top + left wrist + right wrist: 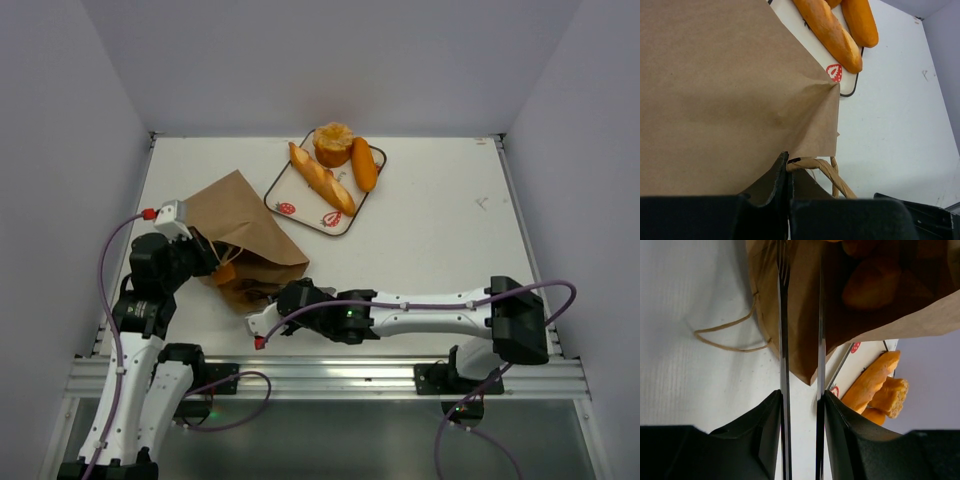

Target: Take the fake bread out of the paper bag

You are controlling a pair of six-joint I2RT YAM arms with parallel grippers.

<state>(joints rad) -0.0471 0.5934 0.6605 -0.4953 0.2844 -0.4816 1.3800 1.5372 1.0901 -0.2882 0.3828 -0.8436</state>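
The right gripper (pixel 801 270) reaches into the mouth of the paper bag (pixel 240 215). Its two thin fingers (pixel 781 330) stand a narrow gap apart, with the bag's inner paper and the white worktop showing between them, and their tips run out of the wrist view. Just right of them, inside the bag, lies an orange bread piece (pixel 870 287). The left gripper (pixel 787 167) is pressed together on the bag's upper lip and holds the mouth agape above the worktop (pixel 440 240), with a cord handle (pixel 826 172) beside it. The bag lies with its mouth toward the near edge. Its right side comes close to the rim of the strawberry-print tray (pixel 283 190), which carries the baguette (pixel 322 178), ruffled bun (pixel 333 143) and oval roll (pixel 364 164). Bare worktop runs from the bag and tray to the right wall
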